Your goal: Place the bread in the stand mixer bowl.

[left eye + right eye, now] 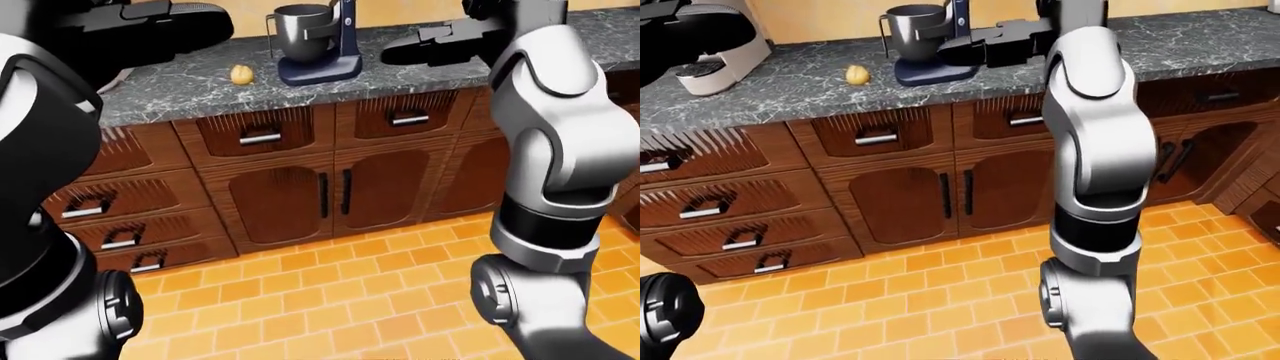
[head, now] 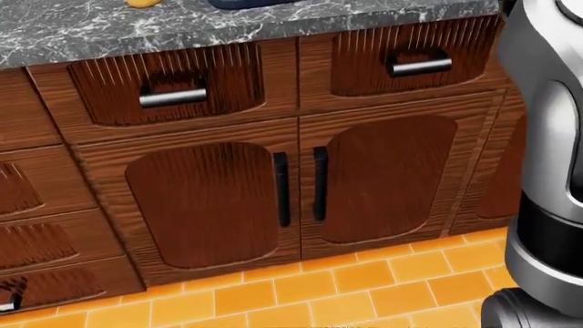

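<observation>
The bread (image 1: 241, 74), a small tan roll, lies on the grey marble counter (image 1: 190, 90), left of the stand mixer. The dark blue mixer (image 1: 335, 45) holds its steel bowl (image 1: 299, 31) under the head. My right hand (image 1: 958, 46) hovers open and empty above the counter, close to the right of the mixer's base. At the top left of the left-eye view my left hand (image 1: 195, 22) is raised over the counter, open and holding nothing, apart from the bread. The head view shows only a sliver of the bread (image 2: 144, 3) at its top edge.
A white coffee machine (image 1: 718, 54) stands on the counter left of the bread. Below run dark wood drawers (image 1: 258, 133) and double doors (image 2: 296, 184) with bar handles. Orange tiled floor (image 1: 330, 300) lies between me and the cabinets.
</observation>
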Robot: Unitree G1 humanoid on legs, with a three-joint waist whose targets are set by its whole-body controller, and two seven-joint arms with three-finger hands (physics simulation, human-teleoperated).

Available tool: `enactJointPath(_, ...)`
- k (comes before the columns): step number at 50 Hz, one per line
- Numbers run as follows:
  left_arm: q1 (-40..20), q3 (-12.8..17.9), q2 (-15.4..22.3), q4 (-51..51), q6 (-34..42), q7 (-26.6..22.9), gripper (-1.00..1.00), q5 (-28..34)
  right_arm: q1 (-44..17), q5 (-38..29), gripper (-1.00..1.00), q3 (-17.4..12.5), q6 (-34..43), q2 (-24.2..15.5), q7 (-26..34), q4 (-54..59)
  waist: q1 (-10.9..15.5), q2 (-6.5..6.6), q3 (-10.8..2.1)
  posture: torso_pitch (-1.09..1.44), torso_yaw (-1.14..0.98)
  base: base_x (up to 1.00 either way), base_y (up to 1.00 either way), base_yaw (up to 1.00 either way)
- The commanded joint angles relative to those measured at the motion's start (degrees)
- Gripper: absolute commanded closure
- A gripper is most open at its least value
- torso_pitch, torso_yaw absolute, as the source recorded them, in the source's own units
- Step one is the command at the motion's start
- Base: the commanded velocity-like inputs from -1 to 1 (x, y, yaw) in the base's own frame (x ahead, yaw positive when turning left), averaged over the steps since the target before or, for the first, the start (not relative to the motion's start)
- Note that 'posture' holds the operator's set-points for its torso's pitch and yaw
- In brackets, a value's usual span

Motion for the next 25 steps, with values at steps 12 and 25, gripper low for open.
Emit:
enactJointPath(12, -2.03, 0.64, 0.55, -1.01, -0.62, 0.88, -1.0, -0.85, -1.65, -0.24, -1.0, -0.49, -1.28, -0.52, -0.19, -0.6, 0.55, 0.86, -1.19, 0.0, 0.0, 0.0, 0.26, 0.0)
enactJointPath(25, -1.79, 0.35, 0.38, -0.89, -0.91, 0.3, -1.0, -0.17, -1.45, -0.38, -1.0, -0.35, -1.3, -0.39, -0.12, -0.8, -0.25, 1.95, -1.15, 0.0, 0.0, 0.0, 0.26, 0.0)
